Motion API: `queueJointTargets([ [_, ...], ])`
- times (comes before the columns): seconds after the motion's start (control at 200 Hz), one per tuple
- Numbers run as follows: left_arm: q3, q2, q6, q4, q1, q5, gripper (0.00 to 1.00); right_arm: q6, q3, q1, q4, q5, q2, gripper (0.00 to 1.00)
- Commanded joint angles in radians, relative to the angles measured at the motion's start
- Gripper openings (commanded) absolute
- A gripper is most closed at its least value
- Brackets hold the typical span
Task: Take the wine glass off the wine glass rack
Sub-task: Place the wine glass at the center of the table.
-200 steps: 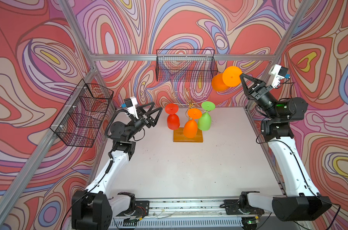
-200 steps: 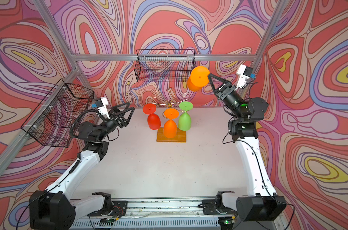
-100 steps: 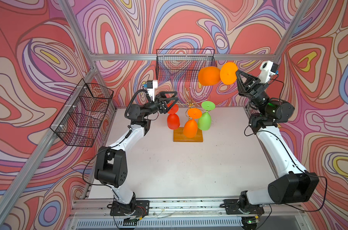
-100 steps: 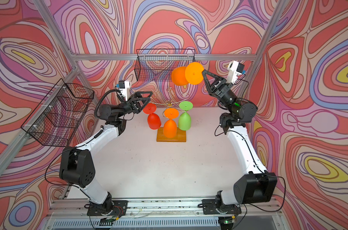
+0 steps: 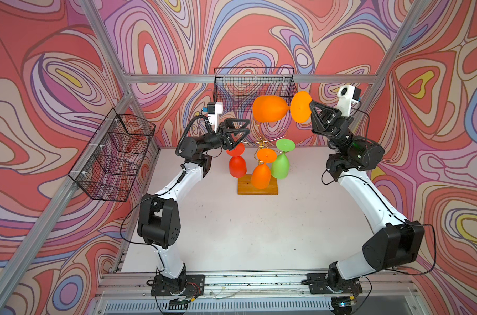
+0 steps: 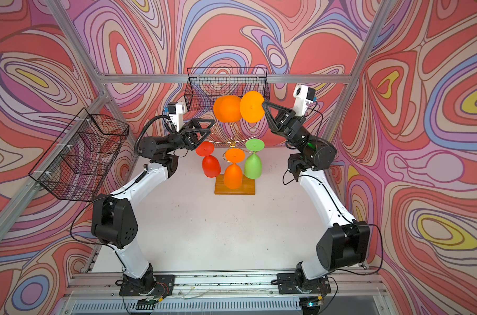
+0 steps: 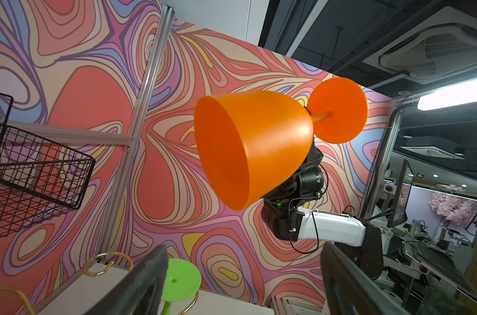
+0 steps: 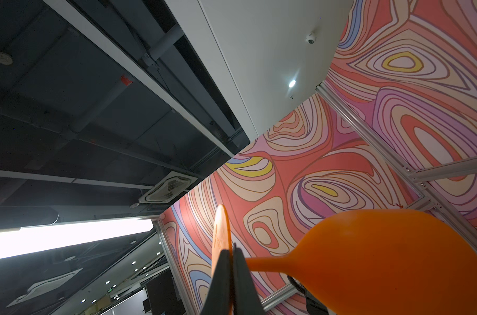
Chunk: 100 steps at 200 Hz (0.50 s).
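Enclosure: swirl-print walls, aluminium frame, white table (image 5: 245, 231). A side basket (image 5: 112, 161) of black wire sits on the left wall, and a back basket (image 5: 255, 81) on the far wall.

Left gripper (image 5: 243, 132): jaws spread wide, empty, raised near the bowl of the sideways orange glass.

Wine glass rack (image 5: 244, 188): far side of the table, centre. The red glass, a hanging orange glass (image 5: 260, 177) and a green glass (image 5: 280, 166) hang from it bowl-down.

Above the rack and clear of its wire, the orange wine glass (image 5: 268, 109) lies sideways in the air.

Right gripper (image 5: 311, 104): clamped tight on that glass's foot disc.

Judgement: this glass is off the rack; setting it down remains.

Writing: none legible on glasses, rack or arms.
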Motion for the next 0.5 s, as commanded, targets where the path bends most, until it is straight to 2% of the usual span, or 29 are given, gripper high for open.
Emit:
queueJointTargets([
  [0.0,0.048,0.024,-0.024,0.073,-0.014,0.009,0.84,0.024,-0.011,0.02,0.06,0.013,0.011,0.0],
  [0.496,0.048,-0.012,0.015,0.074,-0.048,0.018,0.81,0.07,-0.05,0.021,0.12,0.035,0.049,0.0],
])
